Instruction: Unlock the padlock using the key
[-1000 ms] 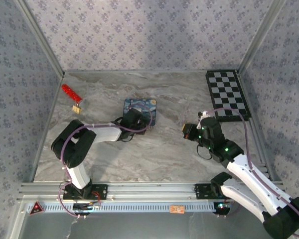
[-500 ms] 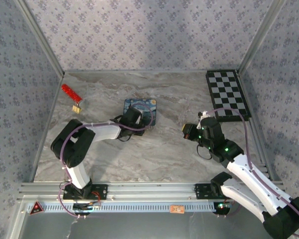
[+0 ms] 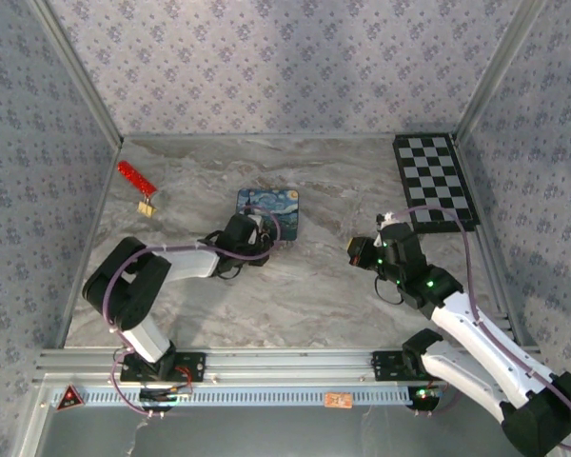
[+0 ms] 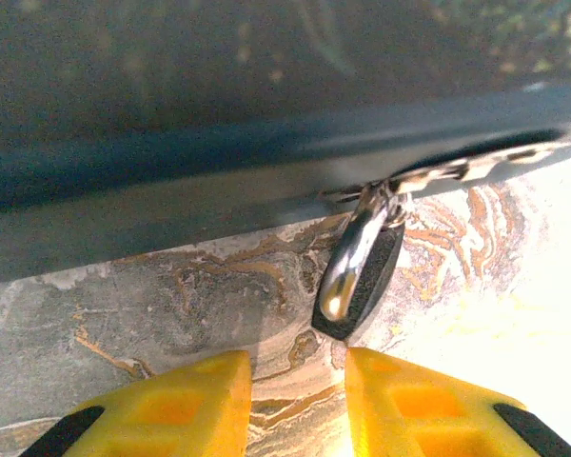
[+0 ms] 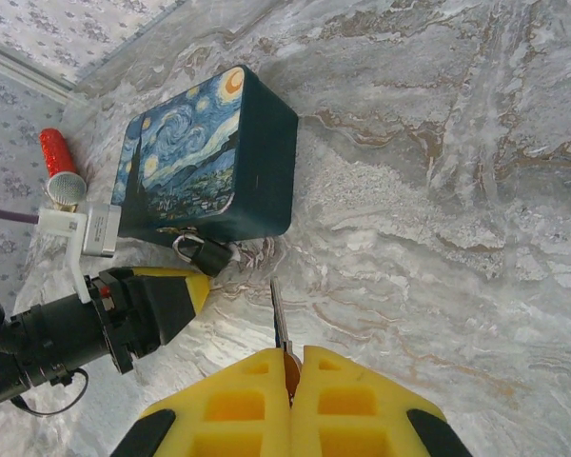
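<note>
Step in hand, as I read it: steady the padlock [image 4: 356,272] with the left gripper [image 4: 298,386] so the right gripper [image 5: 288,367] can bring in the key [image 5: 277,309]. No insertion yet.

Padlock: hangs off the near side of the box [image 3: 268,210], body lying tilted on the table [image 3: 314,295]. The box sits about mid-table, a bit toward the left edge. The shackle runs up into the box's latch. Keyhole not visible from any view.

Left gripper: fingers spread, nothing between them. The padlock lies just ahead of the fingertips, roughly in line with the gap and biased toward one finger. No contact.

Right gripper: clamped on the key's head, blade sticking out forward and pointing roughly toward the padlock. It hangs toward the right side of the table, clearly apart from the box, and the key tip is short of the padlock.

Next move, my call:
- left eases forward until the padlock body is between the fingers, then closes on the body, not the shackle
- turn it so the keyhole end faces the right arm
- right lines the blade up with the keyhole axis before pushing

Risk: the padlock is loose on its shackle and may swing away when nudged.

Red strip [image 3: 131,174] with its gold piece [image 3: 147,207] near the far-left corner is not the target.
</note>
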You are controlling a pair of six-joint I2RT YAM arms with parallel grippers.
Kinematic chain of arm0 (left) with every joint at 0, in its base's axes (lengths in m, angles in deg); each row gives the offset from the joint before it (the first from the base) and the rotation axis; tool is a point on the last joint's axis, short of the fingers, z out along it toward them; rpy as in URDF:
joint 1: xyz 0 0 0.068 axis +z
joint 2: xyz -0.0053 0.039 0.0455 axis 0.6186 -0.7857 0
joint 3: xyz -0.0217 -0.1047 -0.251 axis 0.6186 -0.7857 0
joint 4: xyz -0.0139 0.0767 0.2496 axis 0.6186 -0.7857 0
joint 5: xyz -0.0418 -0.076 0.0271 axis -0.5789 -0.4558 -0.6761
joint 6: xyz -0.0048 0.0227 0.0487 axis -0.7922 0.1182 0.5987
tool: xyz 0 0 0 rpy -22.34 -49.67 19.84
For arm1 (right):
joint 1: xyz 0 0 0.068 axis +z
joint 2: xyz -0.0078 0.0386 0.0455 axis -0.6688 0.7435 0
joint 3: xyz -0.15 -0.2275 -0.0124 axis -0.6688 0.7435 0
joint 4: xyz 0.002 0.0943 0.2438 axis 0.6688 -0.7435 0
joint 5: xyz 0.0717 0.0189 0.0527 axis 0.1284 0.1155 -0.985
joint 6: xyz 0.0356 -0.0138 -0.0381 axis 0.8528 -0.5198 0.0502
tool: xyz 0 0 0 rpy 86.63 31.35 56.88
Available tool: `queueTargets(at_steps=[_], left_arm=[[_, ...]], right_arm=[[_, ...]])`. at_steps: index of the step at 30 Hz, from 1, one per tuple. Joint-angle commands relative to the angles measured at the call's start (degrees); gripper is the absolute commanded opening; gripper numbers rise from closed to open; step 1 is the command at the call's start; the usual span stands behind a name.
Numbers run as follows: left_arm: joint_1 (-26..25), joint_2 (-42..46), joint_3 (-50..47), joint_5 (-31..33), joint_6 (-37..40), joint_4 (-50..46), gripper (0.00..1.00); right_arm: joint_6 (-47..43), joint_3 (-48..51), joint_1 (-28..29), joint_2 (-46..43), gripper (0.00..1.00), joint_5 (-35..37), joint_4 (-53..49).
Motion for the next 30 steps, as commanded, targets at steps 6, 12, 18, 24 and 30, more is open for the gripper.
queueTargets(at_steps=[6,12,18,24,30], left_arm=[[0.54,2.61,-6.5,4.03,-5.31,14.67,0.33],[3.6,4.06,-11.55,-1.18,-6.28,22.32,0.37],[1.68,2.21,-11.51,-4.69,-7.17,28.01,0.43],[0.2,-0.17,-11.07,-3.21,-8.8,30.05,0.48],[0.46,-4.18,-10.59,-2.1,-12.06,34.31,0.48]], right_arm=[[-0.53,-0.56,0.09,-1.05,0.0,-0.04,-0.74],[-0.36,-0.15,0.05,-1.03,0.0,-0.22,-0.29],[-0.27,-0.51,0.1,-0.63,0.0,-0.47,-0.29],[0.07,-0.33,0.06,-1.09,0.0,-0.74,-0.31],[0.2,-0.42,0.12,-1.47,0.0,-0.77,-0.63]])
